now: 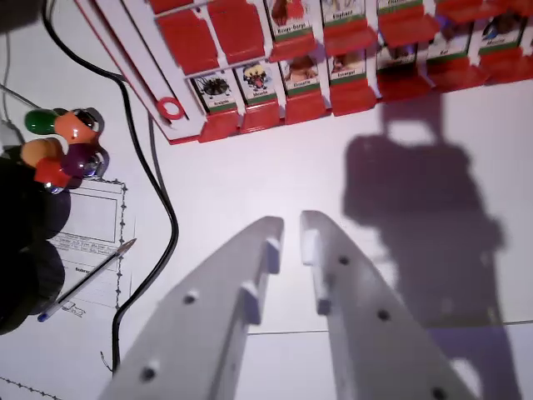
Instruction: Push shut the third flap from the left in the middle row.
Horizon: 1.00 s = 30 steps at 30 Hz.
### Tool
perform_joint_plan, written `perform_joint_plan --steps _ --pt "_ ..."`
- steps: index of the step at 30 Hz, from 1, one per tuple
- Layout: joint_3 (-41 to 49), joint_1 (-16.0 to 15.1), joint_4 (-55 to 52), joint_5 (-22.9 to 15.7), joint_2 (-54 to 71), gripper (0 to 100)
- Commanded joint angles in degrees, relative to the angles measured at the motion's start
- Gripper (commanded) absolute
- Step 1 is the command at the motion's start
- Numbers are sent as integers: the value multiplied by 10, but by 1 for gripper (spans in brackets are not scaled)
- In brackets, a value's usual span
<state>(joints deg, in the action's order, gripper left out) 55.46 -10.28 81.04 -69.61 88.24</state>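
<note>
- The gripper (291,223) hung over the bare middle of the white table (275,167), its two white jaws nearly together with only a thin gap between the tips, and nothing was held between them.
- A red board of flaps (333,58) lay along the table's far edge, running from the wrist view's upper left to its upper right; it was cut off at the top, so the rows could not be counted for certain.
- Most flaps stood open, each showing a small animal picture card (216,89) with a red flap folded down below it; the printed names were too blurred to read.
- Two plain red panels (212,33) near the board's left end looked to be flaps lying shut.
- Which flap was the third in the middle row could not be told from this view; the board was well apart from the gripper.
- A red ring (171,108) sat on the board's white left border.
- A black cable (154,179) ran down the table's left side.
- A pen (87,279) lay on a printed paper sheet (92,233) by the left edge.
- Round colored knobs (62,146), green, orange, red and purple, clustered near the left edge above a dark shape.
- The arm's shadow (425,217) fell on the table's right side.
</note>
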Motion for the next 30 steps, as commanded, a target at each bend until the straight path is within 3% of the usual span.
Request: perform_joint_plan --steps 1,19,30 --pt "-69 -10 -12 11 -18 2" --pt "-222 -24 -72 30 -271 2" --pt "-301 -16 -87 35 -384 2"
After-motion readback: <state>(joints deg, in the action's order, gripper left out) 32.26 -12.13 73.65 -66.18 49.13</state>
